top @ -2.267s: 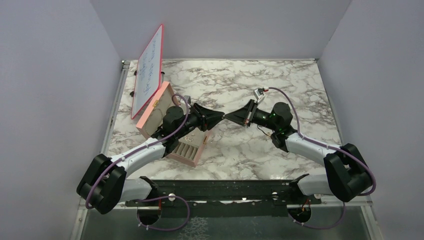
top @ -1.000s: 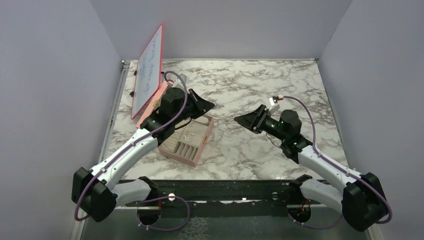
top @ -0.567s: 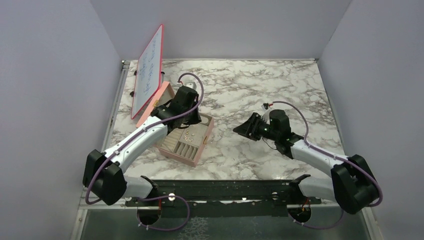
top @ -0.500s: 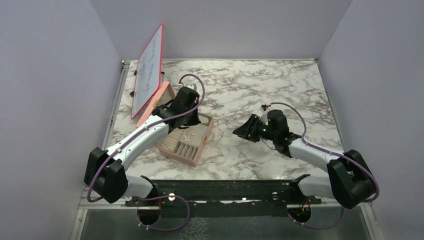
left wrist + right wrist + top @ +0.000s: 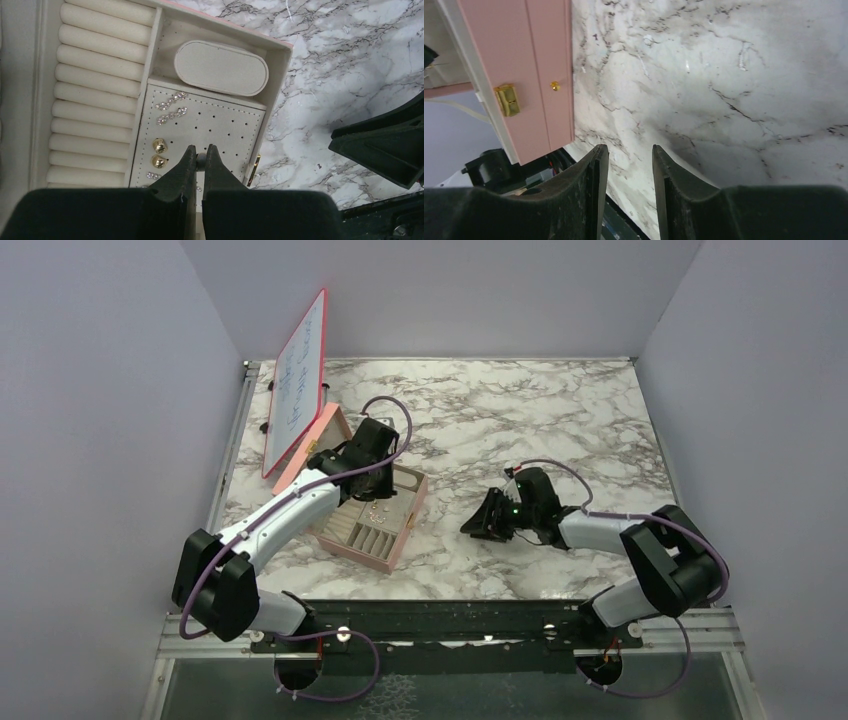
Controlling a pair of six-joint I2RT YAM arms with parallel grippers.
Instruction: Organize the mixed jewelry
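In the left wrist view my left gripper [image 5: 201, 150] is shut on a tiny round silvery stud [image 5: 201, 160]. It hovers over the perforated beige panel [image 5: 230, 125] of the pink box [image 5: 401, 534]. On that panel sit two gold studs [image 5: 159, 145] and some sparkly silvery pieces [image 5: 171, 100]. From above, the left gripper [image 5: 372, 490] is over the box's open compartments. My right gripper [image 5: 478, 525] is low over the marble to the right of the box, and in its wrist view the gripper [image 5: 630, 148] is open with nothing between its fingers.
The box's pink lid [image 5: 310, 445] stands open at the back left, beside a leaning whiteboard [image 5: 297, 380]. Beige ring rolls [image 5: 95, 85] and an oval cushion [image 5: 221, 67] fill other compartments. The box's front wall with a gold clasp [image 5: 506, 100] faces the right gripper.
The left gripper has come down over the box's stud panel and has closed. The right arm has drawn back toward the near edge and lowered, and its jaws have opened.
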